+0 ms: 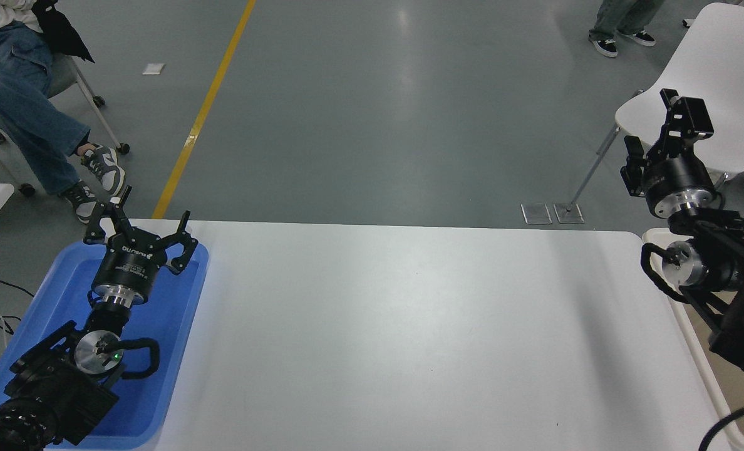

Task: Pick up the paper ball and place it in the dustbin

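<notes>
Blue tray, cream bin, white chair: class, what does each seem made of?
Shallow blue tray: probably moulded plastic, smooth with a soft sheen. Cream rectangular bin: likely plastic, with a thick rounded rim. White chair: one-piece matt shell, seemingly plastic, on thin shiny metal legs.

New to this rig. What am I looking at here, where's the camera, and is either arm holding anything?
One camera, mounted high on the robot, looks forward and down over a white table. The two black arms are the robot's own. The left gripper is parked over a blue tray at the table's left end, its fingers spread and empty. The right gripper is raised at the right edge, above the cream dustbin, fingers apart and holding nothing. No paper ball is visible anywhere. A person sits at the top left, and a white chair stands at the top right.
</notes>
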You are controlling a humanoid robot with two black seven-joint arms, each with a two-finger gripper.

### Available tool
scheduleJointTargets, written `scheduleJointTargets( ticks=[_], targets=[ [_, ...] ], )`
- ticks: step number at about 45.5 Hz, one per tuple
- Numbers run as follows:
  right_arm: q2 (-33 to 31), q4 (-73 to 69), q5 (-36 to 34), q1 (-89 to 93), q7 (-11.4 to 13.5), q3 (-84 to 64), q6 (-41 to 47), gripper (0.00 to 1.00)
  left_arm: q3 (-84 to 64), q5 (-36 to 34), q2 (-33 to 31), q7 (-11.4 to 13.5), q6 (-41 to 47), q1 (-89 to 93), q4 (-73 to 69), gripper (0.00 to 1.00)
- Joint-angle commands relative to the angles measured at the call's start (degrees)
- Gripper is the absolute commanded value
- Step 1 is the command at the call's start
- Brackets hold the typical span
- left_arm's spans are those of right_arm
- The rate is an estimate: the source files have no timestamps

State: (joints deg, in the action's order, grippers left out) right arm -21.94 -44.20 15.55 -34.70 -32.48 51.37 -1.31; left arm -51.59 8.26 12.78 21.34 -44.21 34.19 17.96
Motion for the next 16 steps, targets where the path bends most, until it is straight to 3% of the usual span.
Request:
scheduleJointTargets(
  ticks=[1, 16],
  targets=[
    [7.2, -1.3, 1.0, 9.0, -3.6, 6.9, 4.6, 1.00, 0.0, 0.0, 0.0, 0.0, 0.0, 0.0, 0.0, 1.00],
    [10.8, -1.3, 2.0, 12.3, -4.7, 9.5, 6.4, 1.00, 0.0, 0.0, 0.0, 0.0, 0.0, 0.0, 0.0, 1.00]
  ],
)
